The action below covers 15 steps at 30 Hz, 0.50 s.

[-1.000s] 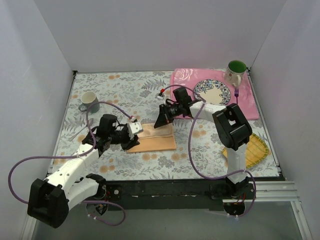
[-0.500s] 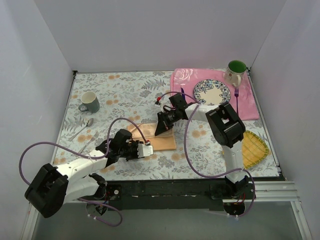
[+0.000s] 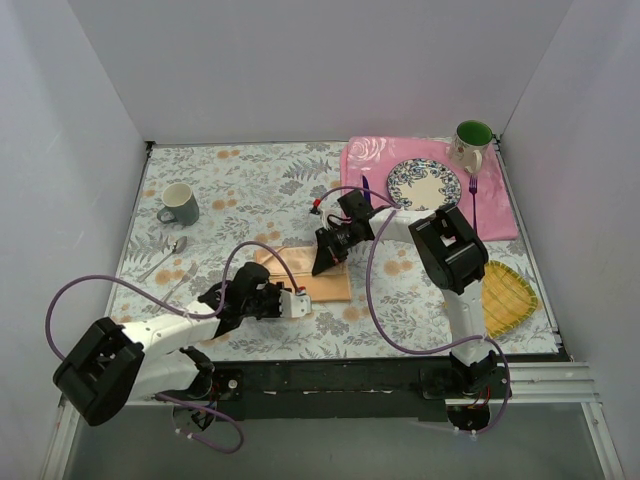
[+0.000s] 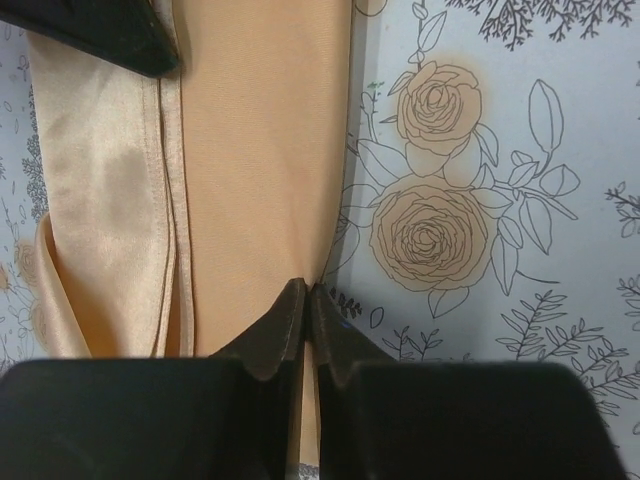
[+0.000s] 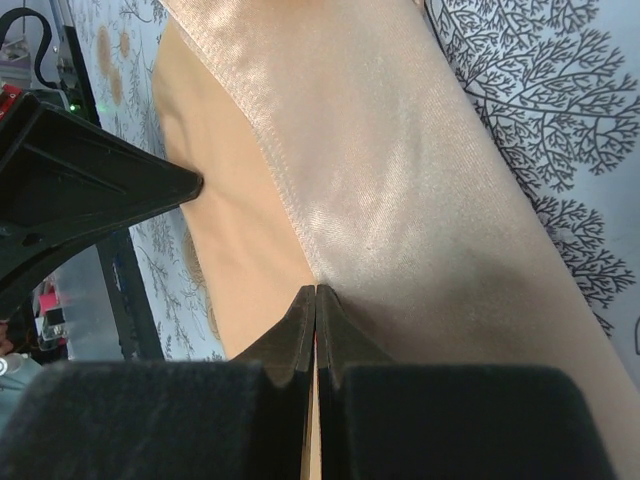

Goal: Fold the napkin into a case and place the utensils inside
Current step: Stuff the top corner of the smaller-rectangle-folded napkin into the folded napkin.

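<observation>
Tablecloth [image 3: 250, 175] first: printed with grey leaves and orange roses, lay under everything else. Noted the pink floral placemat [image 3: 370, 160] at the far right, with the patterned plate [image 3: 392, 180] on it, well apart from the work. Found the napkin [image 3: 335, 285] near the middle of the table, toward the near edge, already folded to a long peach strip with a shiny flap overlapping a flat layer.

Saw the left gripper [image 4: 305, 292] pinched tight on the strip's outer edge, with the cloth running in between the tips. Saw the right gripper [image 5: 315, 292] likewise closed, tips down on the line where the flap met the flat layer; could not tell whether any layer was caught between them.

Judged the fold only partway, the case not yet made. Would have kept the right tips pressing on the crease as an anchor, raised the pinched edge only a little, carried it over square to the long sides so the layers stayed aligned, and let go only once the cloth lay flat. Reckoned the smooth cloth likely to slip or spring open if dragged rather than lifted.

Spotted the dark knife [image 3: 365, 190] just left of the plate and the purple fork [image 3: 473, 188] to its right, both on the placemat, neither near the napkin.

Found no brand, label or readable writing in any view.
</observation>
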### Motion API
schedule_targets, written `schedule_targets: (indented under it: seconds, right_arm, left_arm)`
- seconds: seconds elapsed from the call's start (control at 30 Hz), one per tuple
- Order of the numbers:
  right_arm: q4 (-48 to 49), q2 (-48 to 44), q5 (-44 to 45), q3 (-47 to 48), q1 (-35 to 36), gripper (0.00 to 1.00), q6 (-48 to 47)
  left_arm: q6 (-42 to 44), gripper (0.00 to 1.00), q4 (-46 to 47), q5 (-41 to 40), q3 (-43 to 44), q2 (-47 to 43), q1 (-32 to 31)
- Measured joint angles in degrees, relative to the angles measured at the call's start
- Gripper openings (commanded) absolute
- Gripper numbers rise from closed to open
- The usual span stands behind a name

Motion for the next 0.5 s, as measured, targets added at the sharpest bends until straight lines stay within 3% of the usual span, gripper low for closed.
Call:
schedule_targets:
  seconds: [0.33, 0.5]
  right_arm:
    - [-1.22, -3.45, 0.22, -4.5, 1.7, 0.02, -2.14]
    - [-3.13, -5.05, 0.15, -4.74, 1.9, 0.11, -3.15]
  left_arm:
    - [-1.97, 0.0, -13.57, 6.43, 3.93, -5.53, -0.66]
    - [-5.4, 0.0, -18.75, 9.29, 8.41, -3.13, -0.66]
